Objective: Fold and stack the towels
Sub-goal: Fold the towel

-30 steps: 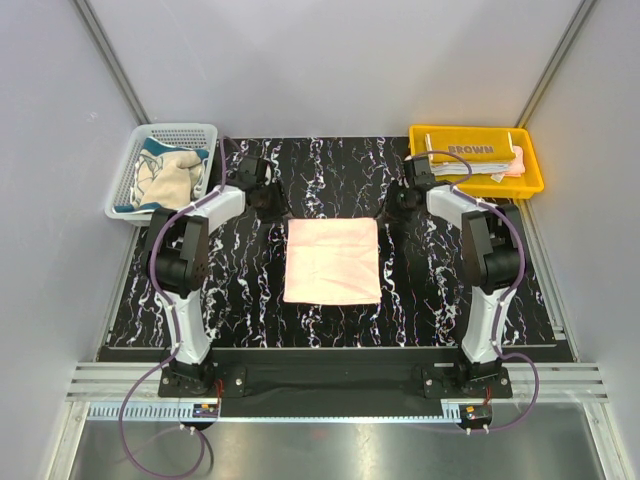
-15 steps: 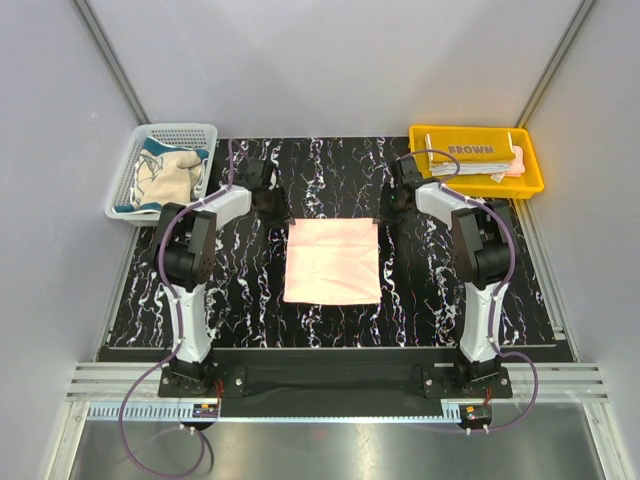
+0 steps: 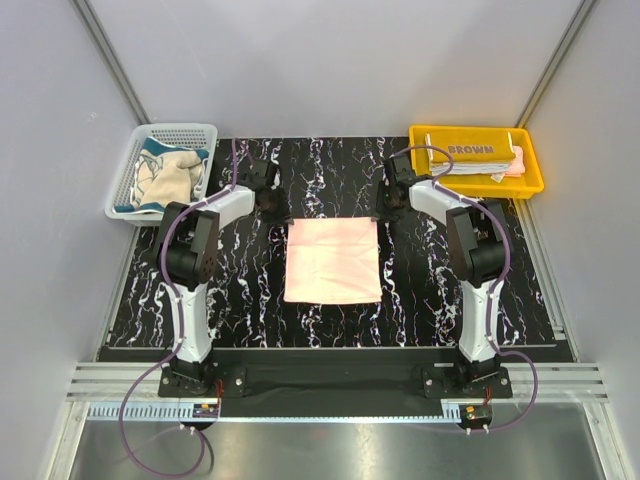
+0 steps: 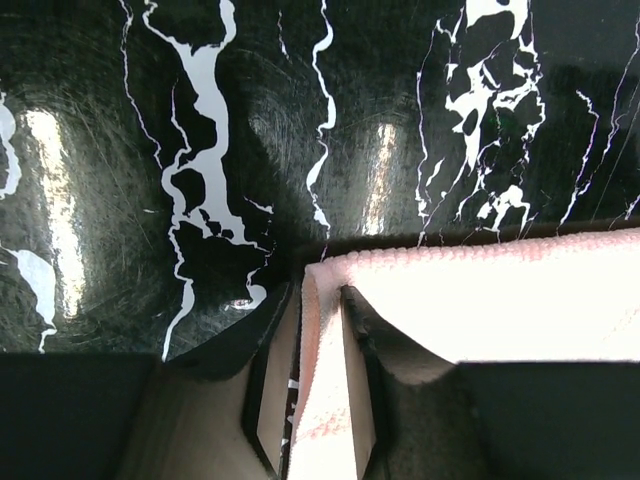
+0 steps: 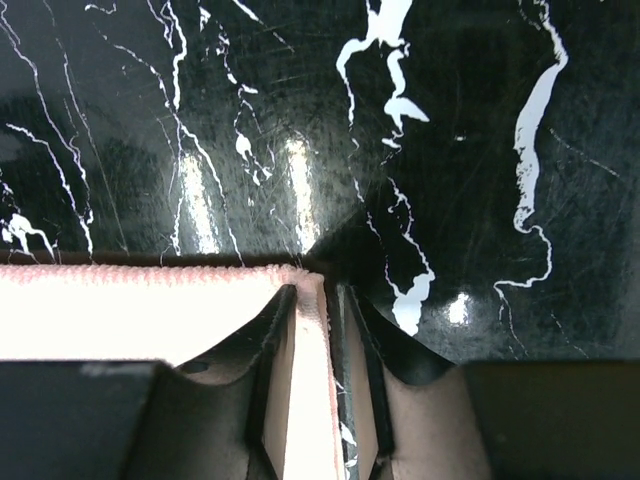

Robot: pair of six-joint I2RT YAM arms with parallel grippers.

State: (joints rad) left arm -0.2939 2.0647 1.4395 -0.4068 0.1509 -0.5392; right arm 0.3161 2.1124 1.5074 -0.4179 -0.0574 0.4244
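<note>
A pink towel lies flat in the middle of the black marbled table. My left gripper is at its far left corner and my right gripper at its far right corner. In the left wrist view the towel's corner lies between my open fingers, with a gap beside it. In the right wrist view the corner likewise lies between my open fingers. A yellowish "BROWN" towel tops a folded stack in the yellow tray. A cream-teal towel lies crumpled in the basket.
The white mesh basket stands at the far left corner. The yellow tray stands at the far right corner. Grey walls close in the back and both sides.
Both grippers are still at the pink towel's far corners. The towel has not moved.
</note>
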